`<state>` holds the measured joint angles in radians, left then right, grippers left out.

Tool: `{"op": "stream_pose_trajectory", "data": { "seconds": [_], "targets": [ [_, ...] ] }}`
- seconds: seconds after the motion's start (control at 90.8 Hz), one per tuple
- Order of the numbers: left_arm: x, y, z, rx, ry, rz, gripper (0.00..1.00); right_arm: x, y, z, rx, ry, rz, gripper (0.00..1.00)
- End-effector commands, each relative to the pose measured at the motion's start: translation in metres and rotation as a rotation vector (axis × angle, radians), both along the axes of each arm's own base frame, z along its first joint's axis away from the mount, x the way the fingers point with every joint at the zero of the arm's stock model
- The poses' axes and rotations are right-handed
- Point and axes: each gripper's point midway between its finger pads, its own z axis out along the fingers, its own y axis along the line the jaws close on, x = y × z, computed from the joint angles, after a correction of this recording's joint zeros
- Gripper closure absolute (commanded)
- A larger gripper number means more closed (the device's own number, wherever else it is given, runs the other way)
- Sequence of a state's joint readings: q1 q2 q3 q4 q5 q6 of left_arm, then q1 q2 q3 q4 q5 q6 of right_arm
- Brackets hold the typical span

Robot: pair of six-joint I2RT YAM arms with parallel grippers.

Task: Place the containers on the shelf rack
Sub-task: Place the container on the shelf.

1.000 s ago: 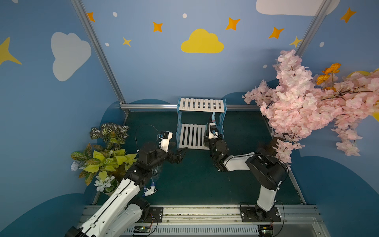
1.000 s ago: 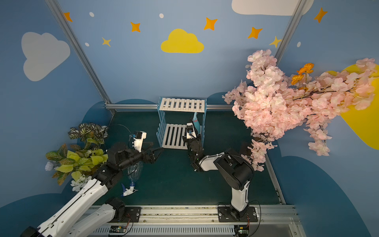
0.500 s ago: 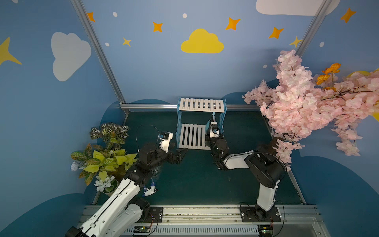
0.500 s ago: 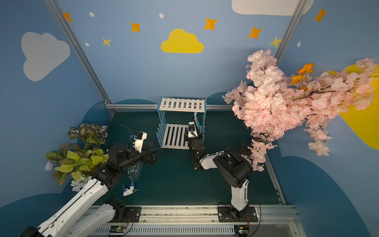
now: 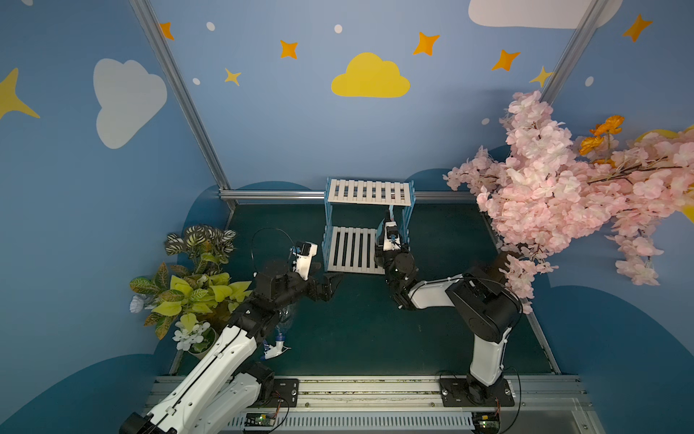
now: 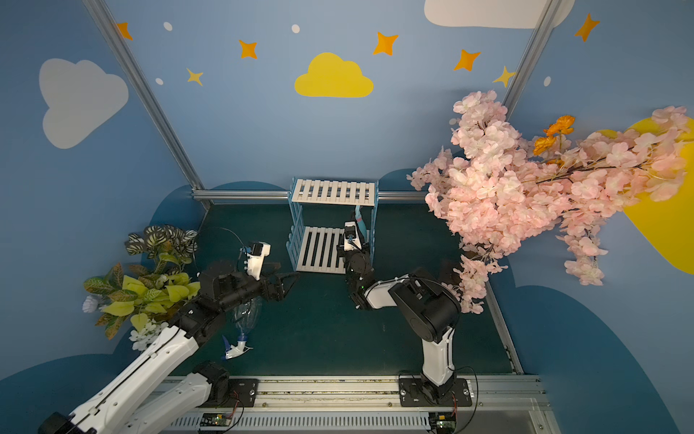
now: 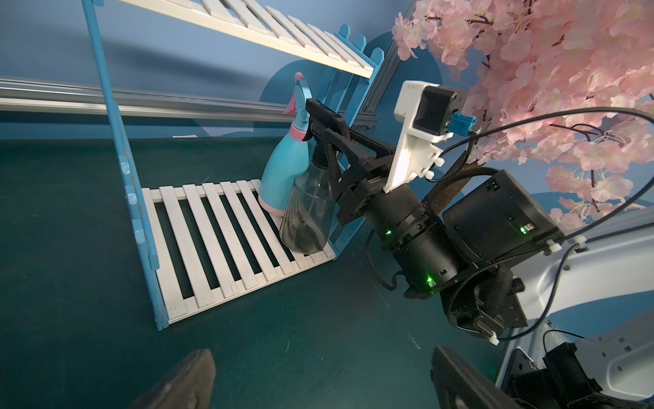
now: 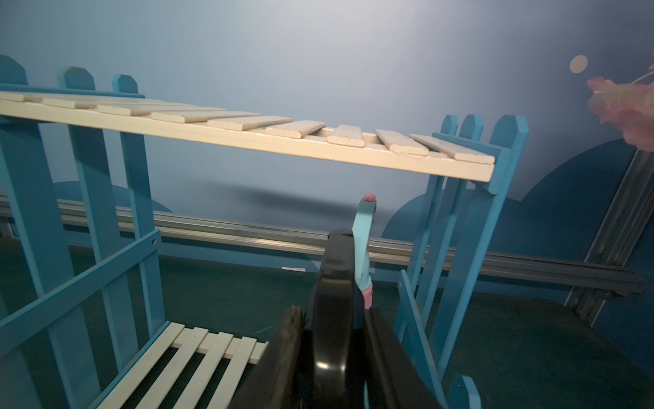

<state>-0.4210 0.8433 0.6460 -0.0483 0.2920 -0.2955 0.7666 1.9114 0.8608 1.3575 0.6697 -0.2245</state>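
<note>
Reaching low from its base on the front rail, the right arm point(image 5: 432, 293) folds at the elbow and runs its white forearm towards the shelf rack point(image 5: 370, 191), wrist turned in under the top tier. Its right tool point(image 7: 318, 122) is clenched on the black trigger head of the dark smoky bottle point(image 7: 308, 209), which stands upright at the right front corner of the lower shelf point(image 7: 212, 230), touching the light-blue bottle point(image 7: 283, 170) just behind it. Small green lights point(image 7: 429, 277) glow on the wrist joints; a marking beside one is too small to read. The left arm point(image 5: 221, 353) stretches diagonally across the tabletop point(image 5: 356, 330), wrist level, and its left tool point(image 5: 326, 274) points at the rack's front, short of it, fingers spread wide and grasping nothing. Under that arm the clear bottle point(image 6: 248, 315) lies on its side on the tabletop, its white-blue trigger towards the front rail.
</note>
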Motion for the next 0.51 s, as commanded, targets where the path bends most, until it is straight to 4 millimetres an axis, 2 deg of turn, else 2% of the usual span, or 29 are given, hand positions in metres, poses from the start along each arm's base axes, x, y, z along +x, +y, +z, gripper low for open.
{"op": "stream_pose_trajectory", "data": {
  "seconds": [0.0,0.297,0.44,0.496],
  "targets": [
    [0.000,-0.002,0.007,-0.013,-0.009,-0.011,0.00,0.002,-0.004,0.011,0.052,-0.035,-0.017,1.00],
    [-0.001,-0.006,0.003,-0.028,0.000,-0.029,0.01,0.000,-0.009,-0.001,0.087,-0.005,-0.026,1.00],
    [-0.002,-0.008,0.000,-0.032,0.010,-0.039,0.01,0.001,-0.013,-0.001,0.098,-0.003,-0.052,0.90],
    [-0.002,-0.008,0.000,-0.034,0.008,-0.039,0.01,0.001,-0.013,-0.001,0.100,-0.003,-0.054,0.82]
  ]
}}
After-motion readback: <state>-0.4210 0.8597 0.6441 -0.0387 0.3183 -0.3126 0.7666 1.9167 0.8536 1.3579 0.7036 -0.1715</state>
